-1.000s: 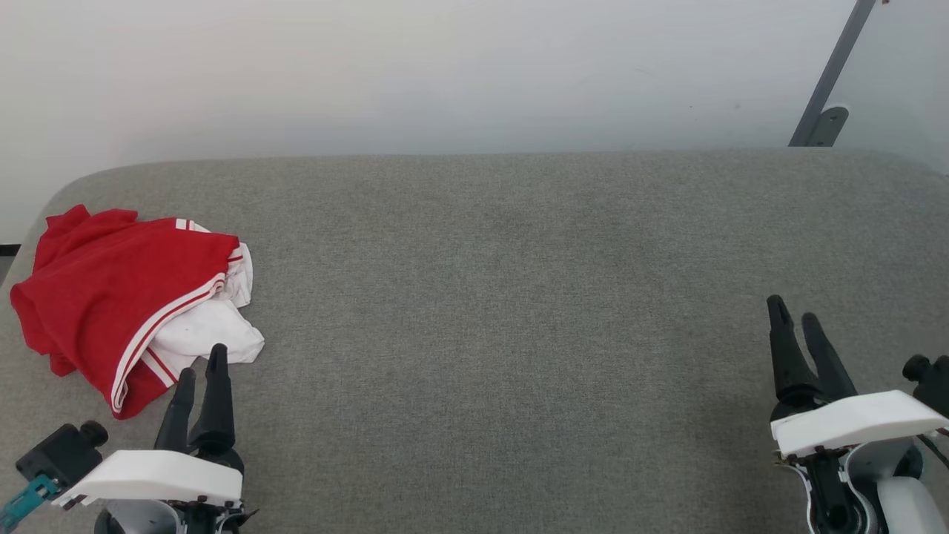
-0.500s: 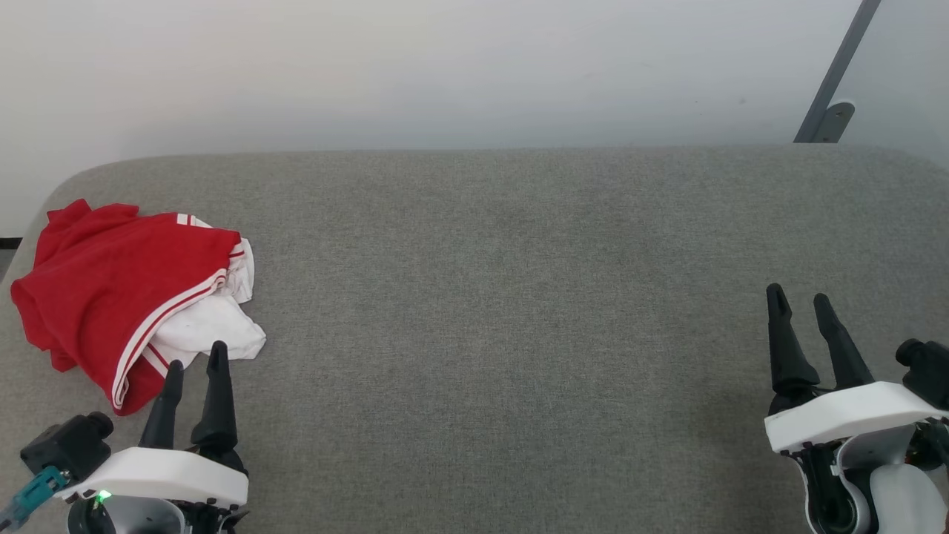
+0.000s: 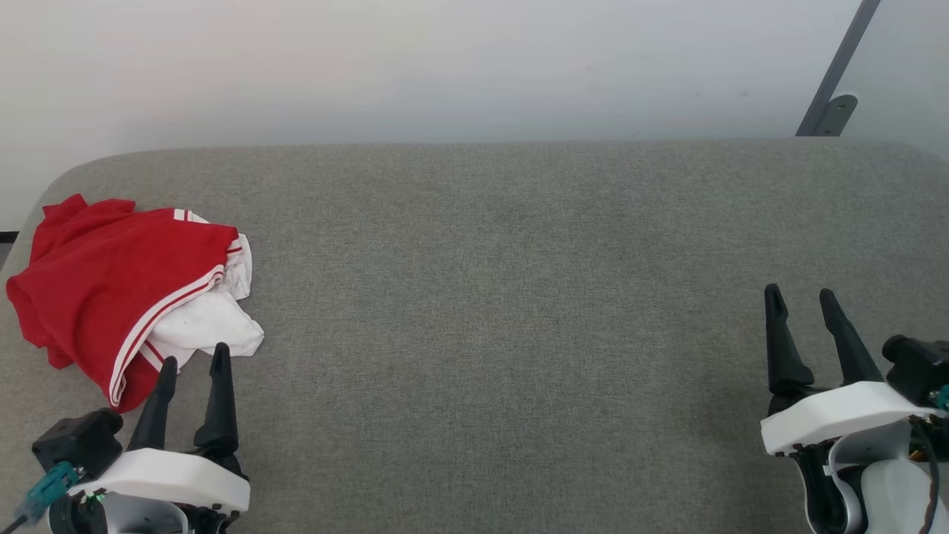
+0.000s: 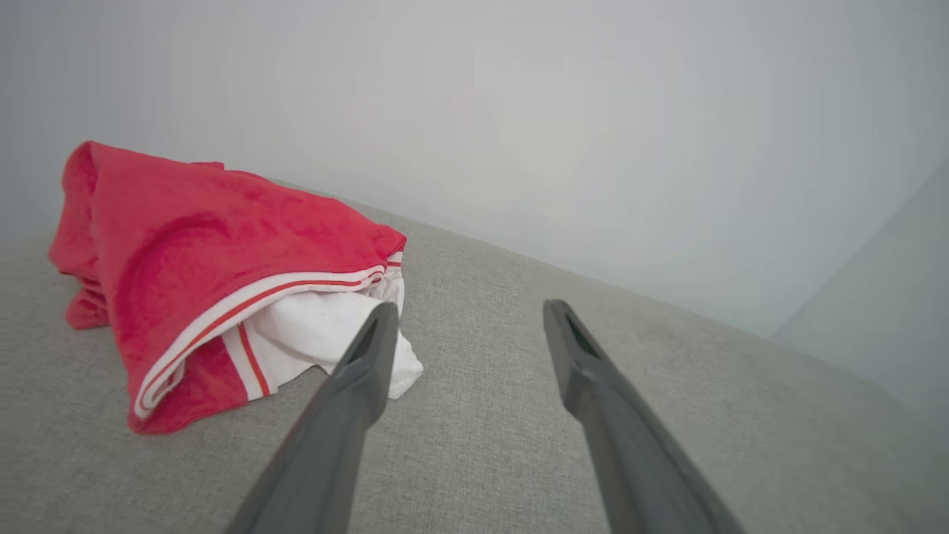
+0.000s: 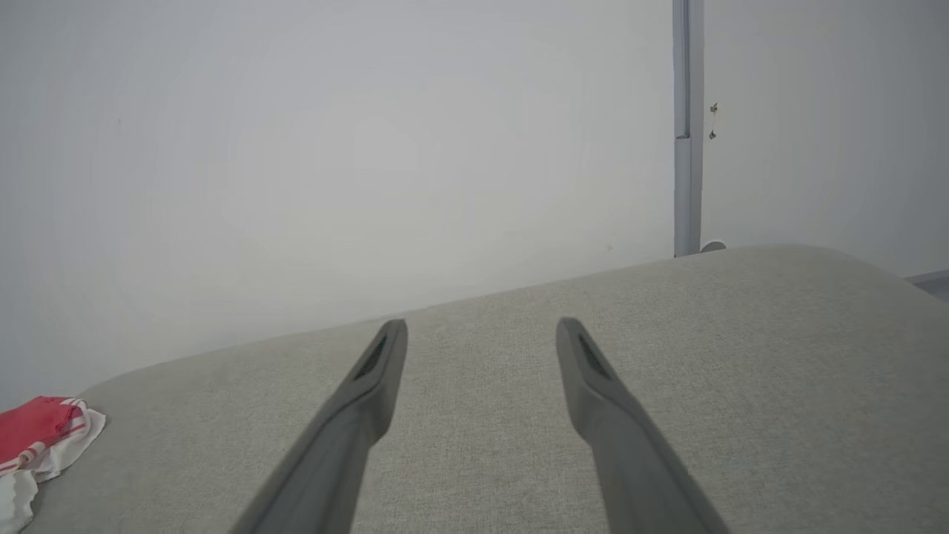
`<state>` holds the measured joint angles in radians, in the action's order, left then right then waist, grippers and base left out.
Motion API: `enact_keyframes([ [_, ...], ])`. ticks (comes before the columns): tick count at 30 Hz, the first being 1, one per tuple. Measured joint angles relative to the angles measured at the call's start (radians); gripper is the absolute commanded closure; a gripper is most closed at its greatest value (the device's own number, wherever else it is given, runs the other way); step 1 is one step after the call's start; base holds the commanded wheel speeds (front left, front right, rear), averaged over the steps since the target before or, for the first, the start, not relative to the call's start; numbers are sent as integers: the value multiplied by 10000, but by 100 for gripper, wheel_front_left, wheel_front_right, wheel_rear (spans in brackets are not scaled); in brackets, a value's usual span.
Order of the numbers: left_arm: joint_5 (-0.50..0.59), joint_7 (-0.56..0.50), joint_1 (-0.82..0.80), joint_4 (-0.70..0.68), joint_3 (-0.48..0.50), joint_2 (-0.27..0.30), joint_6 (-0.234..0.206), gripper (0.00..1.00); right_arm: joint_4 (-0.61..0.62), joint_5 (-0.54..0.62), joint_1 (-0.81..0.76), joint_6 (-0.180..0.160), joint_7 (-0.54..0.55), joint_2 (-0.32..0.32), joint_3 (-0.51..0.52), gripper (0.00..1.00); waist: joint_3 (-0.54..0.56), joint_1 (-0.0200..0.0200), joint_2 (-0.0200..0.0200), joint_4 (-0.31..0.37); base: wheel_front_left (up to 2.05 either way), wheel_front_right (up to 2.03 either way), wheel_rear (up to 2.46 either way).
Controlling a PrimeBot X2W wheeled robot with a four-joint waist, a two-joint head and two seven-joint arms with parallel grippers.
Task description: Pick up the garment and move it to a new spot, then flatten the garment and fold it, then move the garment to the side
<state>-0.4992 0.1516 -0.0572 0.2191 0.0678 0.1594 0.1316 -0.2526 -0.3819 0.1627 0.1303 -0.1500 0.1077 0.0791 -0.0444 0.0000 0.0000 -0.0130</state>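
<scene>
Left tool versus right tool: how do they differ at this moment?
The left tool sits right by the garment, near its white sleeve; the right tool stands far from it across the grey surface. The left tool's wrist view has the garment large and close; the right tool's has it small at the edge. Both are open and hold nothing.
</scene>
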Motion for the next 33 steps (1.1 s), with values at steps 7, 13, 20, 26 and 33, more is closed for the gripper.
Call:
enact_keyframes([
  [7, 629, 182, 18, 84, -12, 88, 0, 0, -134, 754, 71, 2, -100, 6, 23, 0, 52, 0, 0, -7, 0, 0, 0],
  [13, 1014, 339, 47, 178, -35, 134, 0, 0, -194, 1287, 105, 2, -98, 6, 38, 0, 55, 0, 0, -20, 0, 0, 0],
  [20, 1484, 483, 155, 399, -157, 228, 0, 0, -134, 1797, 113, 2, -278, -10, 52, 0, 52, 0, 0, -38, 0, 0, 0],
  [26, 1555, 612, 155, 468, -221, 221, 0, 0, -136, 1887, 0, 2, -439, -79, 194, 0, 87, 0, 0, -83, 0, 0, 0],
  [33, 1883, 771, 154, 451, -309, 357, 0, 0, -48, 2370, -152, 2, -617, -111, 370, 0, 38, 0, 0, -118, 0, 0, 0],
])
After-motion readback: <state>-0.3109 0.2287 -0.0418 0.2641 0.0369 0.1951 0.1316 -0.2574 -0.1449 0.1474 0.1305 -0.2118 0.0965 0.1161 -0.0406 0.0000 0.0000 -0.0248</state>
